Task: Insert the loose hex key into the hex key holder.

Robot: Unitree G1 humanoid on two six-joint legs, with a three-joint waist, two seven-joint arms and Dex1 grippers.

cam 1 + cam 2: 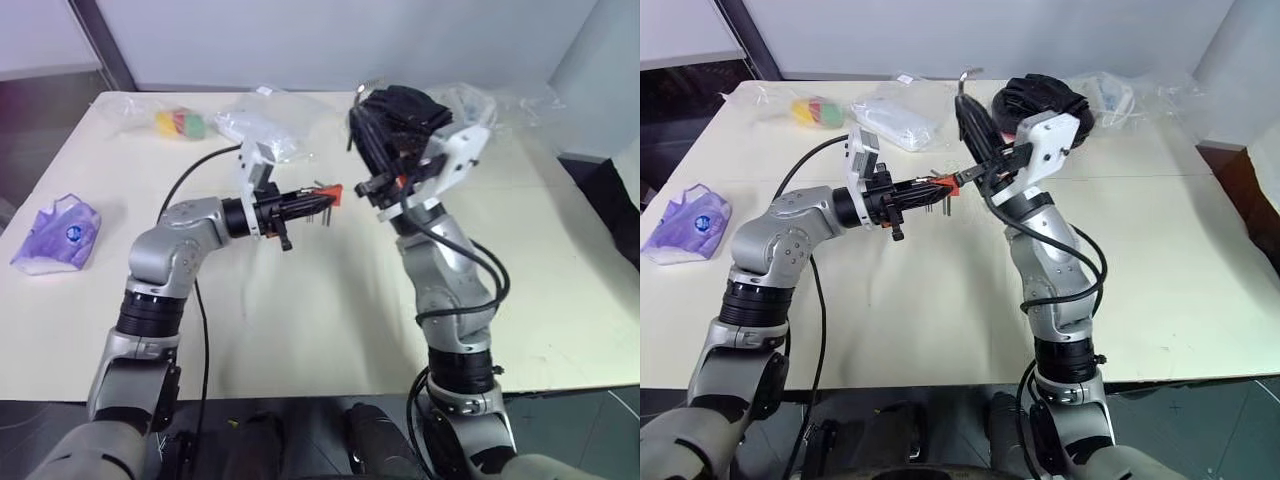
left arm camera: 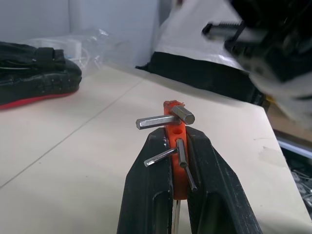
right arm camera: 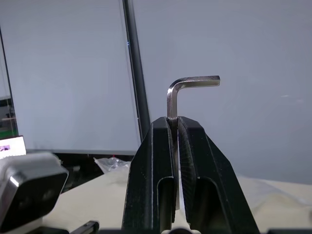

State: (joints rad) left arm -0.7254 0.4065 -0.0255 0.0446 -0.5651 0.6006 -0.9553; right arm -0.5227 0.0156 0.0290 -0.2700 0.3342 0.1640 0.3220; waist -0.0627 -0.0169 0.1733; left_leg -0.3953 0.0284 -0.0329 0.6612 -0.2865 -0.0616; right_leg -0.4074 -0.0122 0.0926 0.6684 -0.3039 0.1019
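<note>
Right gripper (image 3: 176,127) clamps the stiff, slippery loose hex key (image 3: 187,90) by its long shank, above hex key holder (image 2: 174,146) pinched in left gripper (image 2: 178,146).

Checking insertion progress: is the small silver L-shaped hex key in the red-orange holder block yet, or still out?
Out. The silver L-shaped hex key is pinched in the right hand, held up apart from the red-orange holder block clamped in the left hand.

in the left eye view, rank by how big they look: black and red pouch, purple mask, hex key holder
1. black and red pouch, though the right gripper hides part of it
2. purple mask, looks close in size to the pouch, so that order is unsure
3. hex key holder, plainly smallest
</note>
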